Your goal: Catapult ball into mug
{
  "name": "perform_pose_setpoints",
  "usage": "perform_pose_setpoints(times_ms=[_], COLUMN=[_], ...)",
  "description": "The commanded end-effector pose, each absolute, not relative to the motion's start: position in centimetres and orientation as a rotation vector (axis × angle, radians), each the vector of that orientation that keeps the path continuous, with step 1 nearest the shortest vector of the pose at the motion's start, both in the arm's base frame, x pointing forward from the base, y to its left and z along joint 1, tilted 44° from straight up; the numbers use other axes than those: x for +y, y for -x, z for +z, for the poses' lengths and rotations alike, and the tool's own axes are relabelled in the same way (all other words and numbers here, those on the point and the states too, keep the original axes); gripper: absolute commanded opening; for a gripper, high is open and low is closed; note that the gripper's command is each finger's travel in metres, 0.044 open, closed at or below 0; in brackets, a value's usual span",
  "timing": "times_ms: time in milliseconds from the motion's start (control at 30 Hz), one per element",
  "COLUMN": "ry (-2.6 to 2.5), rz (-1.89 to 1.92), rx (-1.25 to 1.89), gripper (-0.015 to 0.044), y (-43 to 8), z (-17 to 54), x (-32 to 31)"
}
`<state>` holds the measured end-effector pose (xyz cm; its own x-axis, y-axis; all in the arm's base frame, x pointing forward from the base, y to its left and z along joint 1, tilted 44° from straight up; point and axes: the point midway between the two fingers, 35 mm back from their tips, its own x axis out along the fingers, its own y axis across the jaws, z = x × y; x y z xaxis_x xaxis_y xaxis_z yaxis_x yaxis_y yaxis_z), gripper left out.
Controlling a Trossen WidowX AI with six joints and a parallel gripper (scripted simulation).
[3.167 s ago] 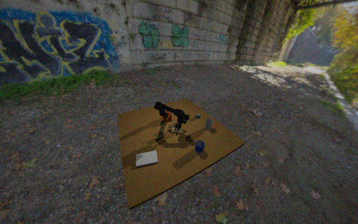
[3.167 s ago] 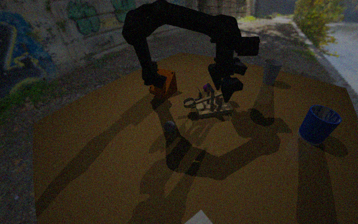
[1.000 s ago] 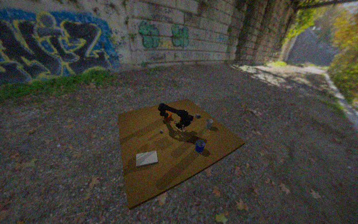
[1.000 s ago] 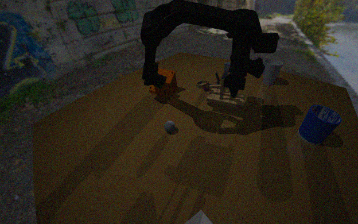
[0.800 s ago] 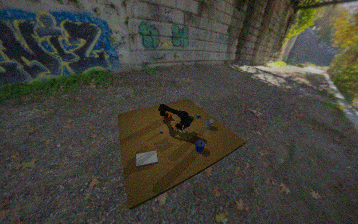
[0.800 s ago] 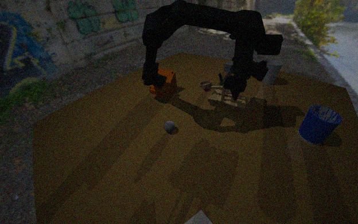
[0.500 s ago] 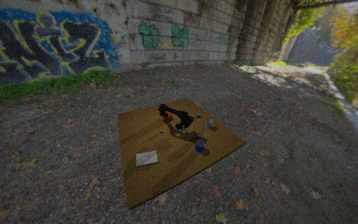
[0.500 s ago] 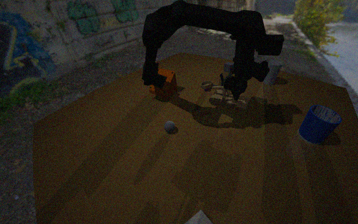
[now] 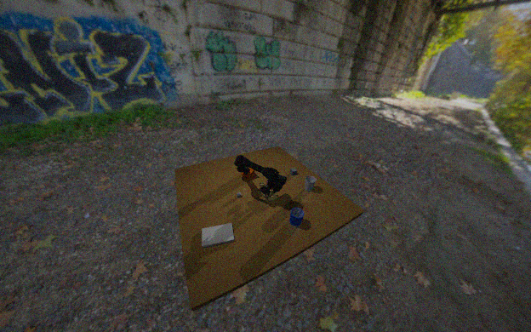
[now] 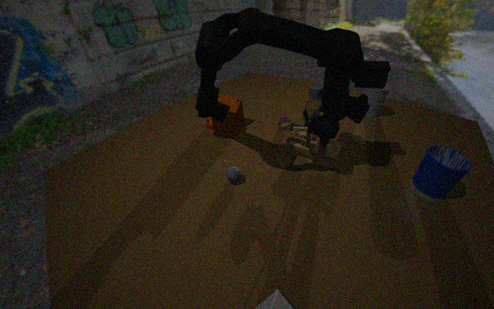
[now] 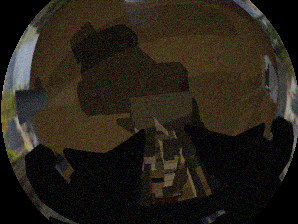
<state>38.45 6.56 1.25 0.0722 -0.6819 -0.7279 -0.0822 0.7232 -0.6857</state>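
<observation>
The wooden catapult is under the arm, its cup end toward the base in the exterior view. My gripper points down and is shut on the catapult's body. The dark fingers hide part of it, and whether it touches the board cannot be told. The cup looks empty. A light grey ball lies on the board in front of the arm, apart from the catapult. The blue mug stands upright, beyond the catapult's other end, nearer the front.
A grey mug and a small grey-blue block stand behind the gripper. A small purple thing shows by the catapult's cup. An orange block is at the arm's base. A white box lies near the front.
</observation>
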Motion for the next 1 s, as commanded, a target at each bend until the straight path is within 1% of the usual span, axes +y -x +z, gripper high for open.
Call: perform_pose_setpoints(times_ms=[0,467,967], ry=[0.678,0.67,0.67], rz=[-0.499,-0.506,-0.506], rx=[1.448,1.45,1.45], gripper=[0.0,0.0,0.0394], y=[-38.47,-38.52,-38.54], z=[0.81,0.22,0.38], x=[6.27,5.49,5.66])
